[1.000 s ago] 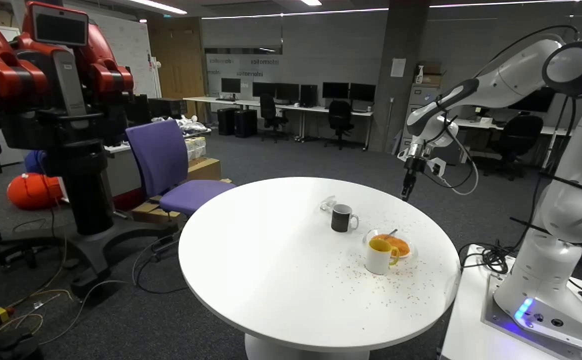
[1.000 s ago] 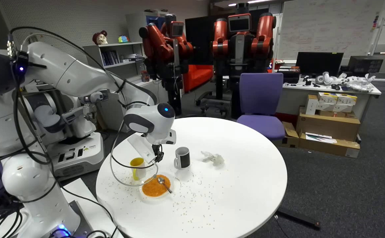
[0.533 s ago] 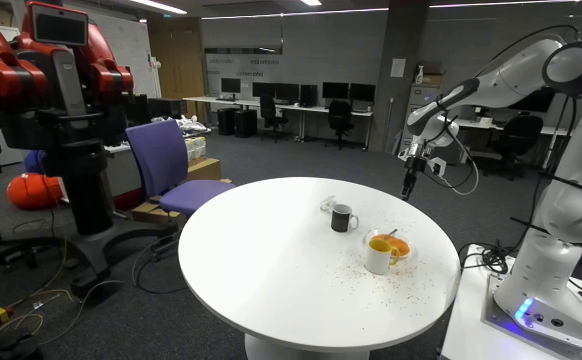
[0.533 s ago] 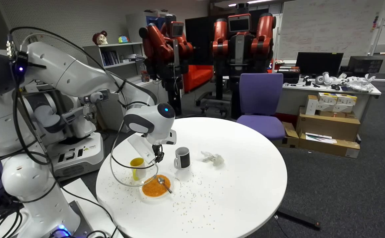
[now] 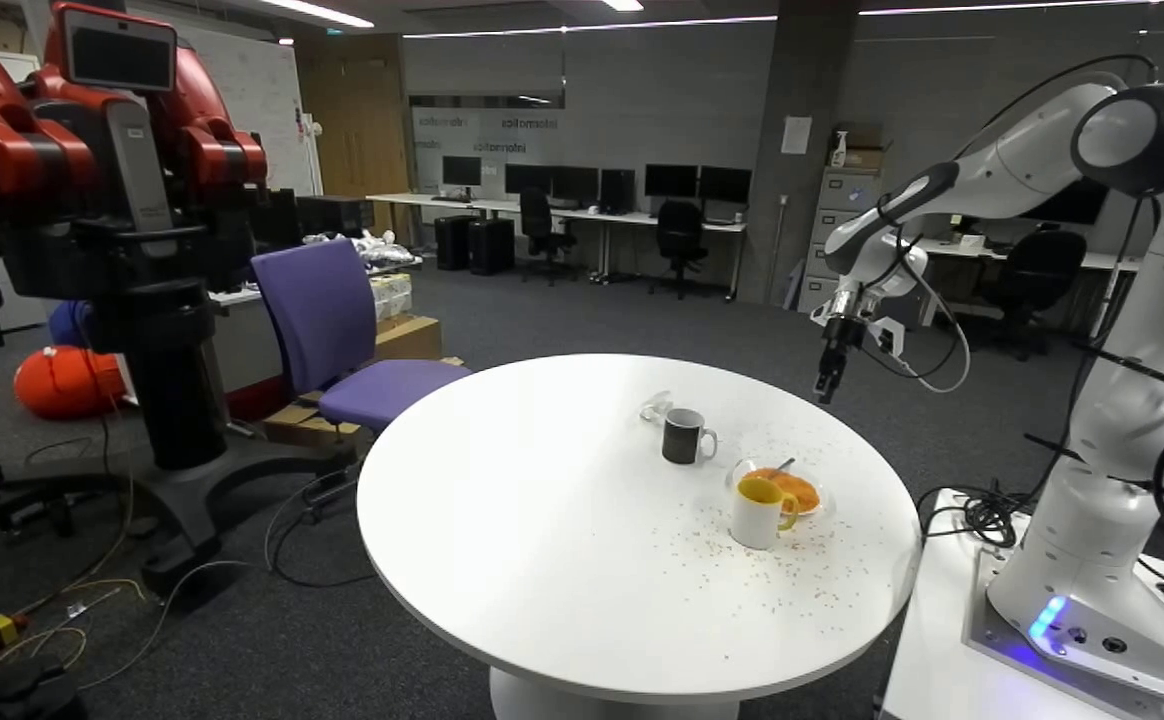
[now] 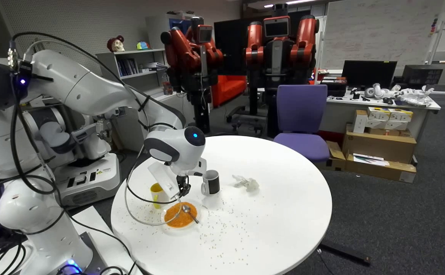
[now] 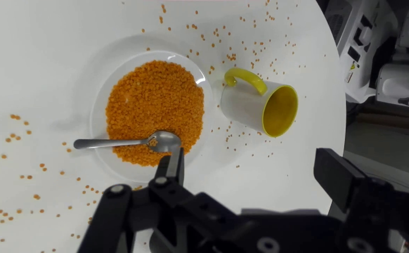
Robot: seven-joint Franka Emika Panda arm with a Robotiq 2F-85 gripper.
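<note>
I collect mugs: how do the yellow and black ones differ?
The yellow mug is white outside with a yellow handle; the black mug has a large dark area and pale handle. The yellow mug stands close to the plate; the black mug, farther off. Both are upright.

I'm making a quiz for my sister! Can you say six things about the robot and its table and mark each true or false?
1. The gripper is open. True.
2. A spoon rests on orange grains in a plate. True.
3. The gripper holds the spoon. False: the gripper holds nothing.
4. A yellow-handled mug stands upright on the table. True.
5. The yellow-handled mug sits on the plate. False: it is beside the plate.
6. The table is square. False: it is round.
</note>
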